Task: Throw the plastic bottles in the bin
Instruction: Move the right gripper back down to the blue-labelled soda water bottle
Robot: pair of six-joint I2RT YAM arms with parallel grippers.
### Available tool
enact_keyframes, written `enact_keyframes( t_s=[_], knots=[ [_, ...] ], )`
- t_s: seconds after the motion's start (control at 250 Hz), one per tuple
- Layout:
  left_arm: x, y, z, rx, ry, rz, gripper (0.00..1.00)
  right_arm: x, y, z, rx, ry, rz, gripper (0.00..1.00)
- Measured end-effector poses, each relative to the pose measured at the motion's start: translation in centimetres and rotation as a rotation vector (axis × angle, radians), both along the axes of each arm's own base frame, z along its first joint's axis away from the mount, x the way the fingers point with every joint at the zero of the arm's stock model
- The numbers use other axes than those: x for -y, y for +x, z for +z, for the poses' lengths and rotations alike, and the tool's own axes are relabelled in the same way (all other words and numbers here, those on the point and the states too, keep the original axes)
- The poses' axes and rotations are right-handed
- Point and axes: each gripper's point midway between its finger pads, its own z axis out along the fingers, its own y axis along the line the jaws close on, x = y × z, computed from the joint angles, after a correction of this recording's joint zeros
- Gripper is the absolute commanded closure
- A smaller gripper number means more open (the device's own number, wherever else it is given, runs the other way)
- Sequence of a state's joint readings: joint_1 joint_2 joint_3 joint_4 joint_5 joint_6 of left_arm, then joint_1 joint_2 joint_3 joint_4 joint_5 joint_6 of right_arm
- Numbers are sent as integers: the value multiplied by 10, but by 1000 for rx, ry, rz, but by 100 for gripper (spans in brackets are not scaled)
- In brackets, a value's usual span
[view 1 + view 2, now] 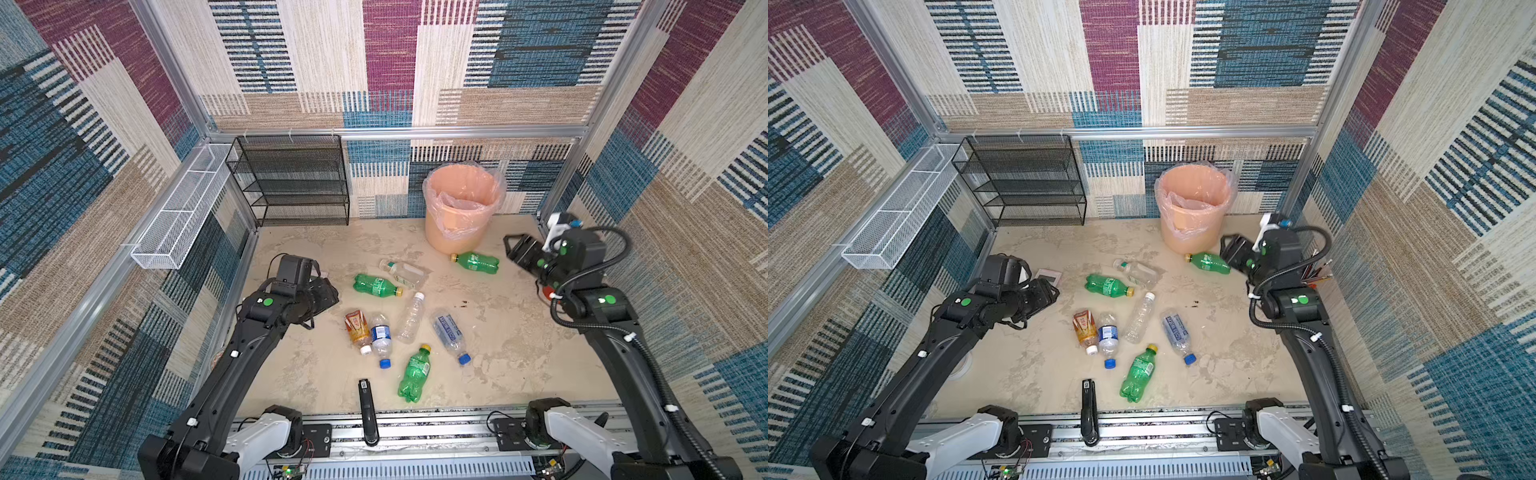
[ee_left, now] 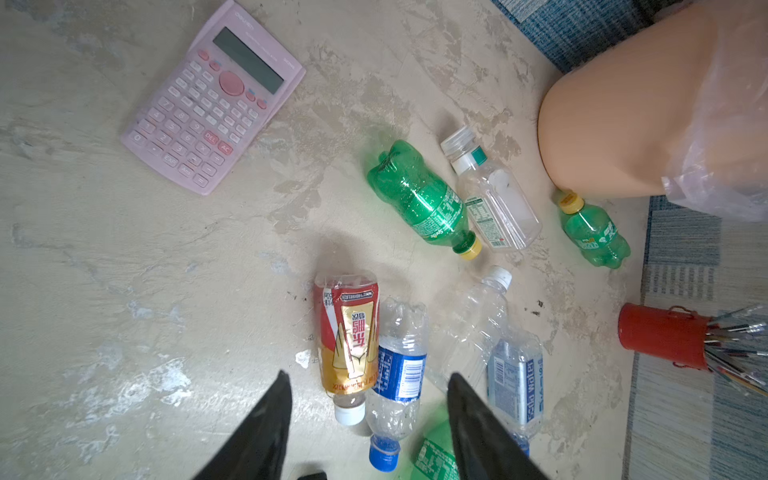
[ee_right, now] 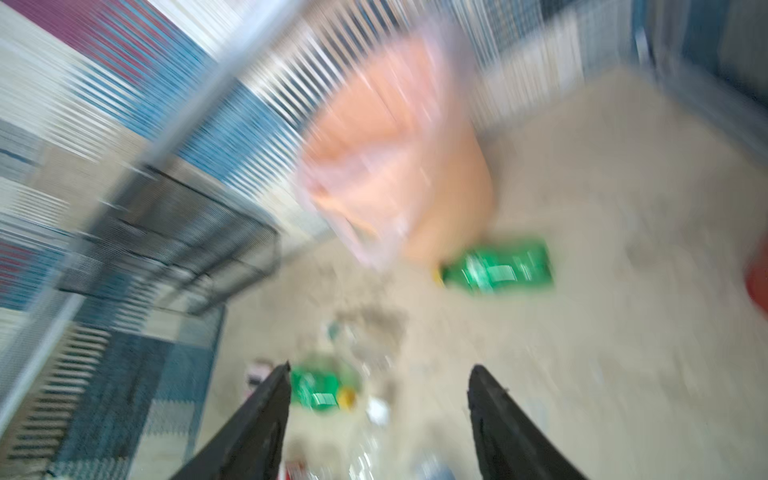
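The peach-orange bin [image 1: 461,208], lined with a clear bag, stands at the back right. Several plastic bottles lie on the table. A green one [image 1: 476,262] rests at the bin's foot, and another green one [image 1: 376,285] lies beside a clear square one [image 1: 405,272]. Nearer the front are an amber one [image 1: 356,328], three clear ones [image 1: 410,318] and a third green one [image 1: 413,370]. My left gripper [image 1: 328,297] hovers open left of the pile, empty in the left wrist view [image 2: 370,376]. My right gripper [image 1: 509,245] hangs open and empty right of the bin; its wrist view [image 3: 380,368] is blurred.
A black stapler [image 1: 365,409] lies at the front edge. A pink calculator [image 2: 214,97] sits under my left arm. A red pencil cup [image 2: 660,334] stands by the right wall. A black mesh shelf [image 1: 291,180] and a white wire basket [image 1: 183,208] line the back left.
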State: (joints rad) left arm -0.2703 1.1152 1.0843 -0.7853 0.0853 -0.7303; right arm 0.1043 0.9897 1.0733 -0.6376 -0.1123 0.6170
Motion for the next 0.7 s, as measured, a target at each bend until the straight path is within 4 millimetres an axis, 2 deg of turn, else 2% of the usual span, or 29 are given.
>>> enact_keyframes(
  t_s=[0.072, 0.16, 0.212, 0.248, 0.296, 0.44, 0.576, 0.7],
  knots=[
    [2, 0, -4, -14, -5, -2, 40, -3, -19, -33, -97, 6, 26, 28],
    [6, -2, -10, -39, -22, -7, 40, -16, -34, -71, -212, 16, 92, 28],
    [8, -5, -15, -54, -28, -8, 40, -24, -49, -99, -312, 15, 136, 28],
    [10, -8, -17, -61, -31, -11, 39, -29, -59, -111, -358, 11, 163, 28],
    [13, -12, -21, -75, -36, -11, 38, -34, -69, -120, -398, 6, 201, 27],
    [22, -33, -34, -122, -15, -11, 36, -48, -81, -140, -470, -30, 297, 27],
    [24, -53, -39, -141, 13, -9, 36, -65, -88, -153, -512, -75, 401, 27],
    [24, -66, -42, -149, 5, -6, 40, -85, -91, -163, -557, -117, 485, 27]
  ],
)
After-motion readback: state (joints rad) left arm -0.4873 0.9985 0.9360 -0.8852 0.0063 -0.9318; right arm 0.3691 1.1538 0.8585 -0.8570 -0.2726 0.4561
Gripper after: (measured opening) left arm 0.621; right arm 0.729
